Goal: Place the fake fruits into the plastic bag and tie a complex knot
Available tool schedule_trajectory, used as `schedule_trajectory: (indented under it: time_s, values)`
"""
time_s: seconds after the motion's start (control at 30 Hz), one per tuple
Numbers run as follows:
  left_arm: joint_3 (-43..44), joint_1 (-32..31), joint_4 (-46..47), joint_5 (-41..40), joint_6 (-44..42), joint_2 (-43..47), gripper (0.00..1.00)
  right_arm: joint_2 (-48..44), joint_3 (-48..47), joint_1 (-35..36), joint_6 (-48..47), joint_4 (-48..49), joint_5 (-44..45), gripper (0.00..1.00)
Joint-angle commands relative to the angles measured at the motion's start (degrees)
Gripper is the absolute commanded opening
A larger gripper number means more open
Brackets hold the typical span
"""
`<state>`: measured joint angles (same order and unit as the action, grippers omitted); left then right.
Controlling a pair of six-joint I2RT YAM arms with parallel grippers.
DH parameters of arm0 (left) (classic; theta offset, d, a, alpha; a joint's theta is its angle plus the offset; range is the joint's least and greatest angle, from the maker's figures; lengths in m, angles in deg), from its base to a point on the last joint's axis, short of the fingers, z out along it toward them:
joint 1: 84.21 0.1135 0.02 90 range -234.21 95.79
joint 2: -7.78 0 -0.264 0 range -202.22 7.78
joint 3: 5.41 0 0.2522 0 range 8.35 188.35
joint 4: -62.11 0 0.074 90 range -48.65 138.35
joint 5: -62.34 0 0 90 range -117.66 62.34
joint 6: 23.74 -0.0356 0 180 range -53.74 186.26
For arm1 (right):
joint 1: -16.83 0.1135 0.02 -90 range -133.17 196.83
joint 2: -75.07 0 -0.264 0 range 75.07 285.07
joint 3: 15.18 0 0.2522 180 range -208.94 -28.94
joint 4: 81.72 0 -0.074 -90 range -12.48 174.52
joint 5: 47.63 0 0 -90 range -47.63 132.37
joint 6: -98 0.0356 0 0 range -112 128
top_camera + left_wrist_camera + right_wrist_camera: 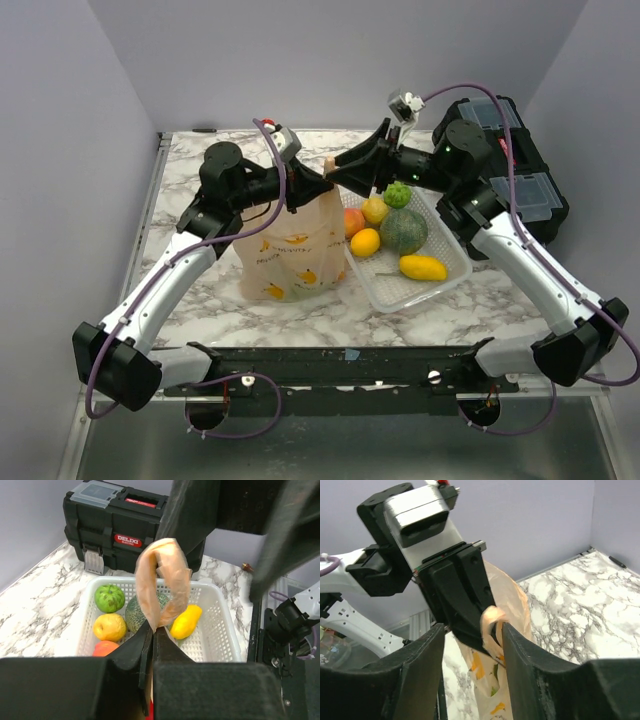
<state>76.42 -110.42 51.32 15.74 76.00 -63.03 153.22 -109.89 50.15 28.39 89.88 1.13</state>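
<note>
Judging by what you can see, the task is barely under way: the white basket (pixel 455 270) holds a green fruit (pixel 109 597), a melon (pixel 403 230), a yellow mango (pixel 422 267) and several others. None of them is visibly in the plastic bag (pixel 295 250), which stands upright on the worktop (pixel 400 320) just left of the basket. Whether anything already lies inside it you cannot tell, since its skin is printed with fruit. Your left gripper (pixel 152 630) is clamped tight on one handle loop (pixel 165 580), holding it up above the bag's mouth. Your right gripper (pixel 472 630) has its jaws apart, with that loop between them and lying against one finger, not pinched. Nothing is tied yet, so loading and tying are both left.
</note>
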Motion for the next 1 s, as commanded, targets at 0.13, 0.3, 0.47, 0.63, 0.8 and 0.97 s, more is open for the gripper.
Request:
schedule_trajectory:
  time_s: [0.13,0.3,0.47,0.63,0.8,0.97]
  values:
    - [-0.9,2.6,3.2,8.5,3.4,2.3,0.0,-8.9,2.4,0.3,-14.0,-14.5,3.0,0.82]
    - [2.2,2.6,2.4,14.2,3.8,1.5,0.0,-10.9,7.6,0.3,-26.9,-15.5,3.1,0.88]
    - [4.8,2.7,1.2,19.2,3.1,0.4,0.0,-10.0,11.6,0.3,-36.8,-13.7,2.6,0.72]
    - [5.7,2.6,0.6,21.4,2.7,-0.7,0.01,-6.6,13.0,0.3,-38.1,-8.1,-2.2,0.76]
    - [5.8,2.6,0.6,20.7,2.6,-1.3,0.02,-1.1,11.5,0.4,-30.9,0.4,-8.6,0.67]
    - [6.8,2.7,-1.5,20.1,1.1,-1.0,0.02,0.9,11.2,1.8,-28.6,2.5,-10.6,0.36]
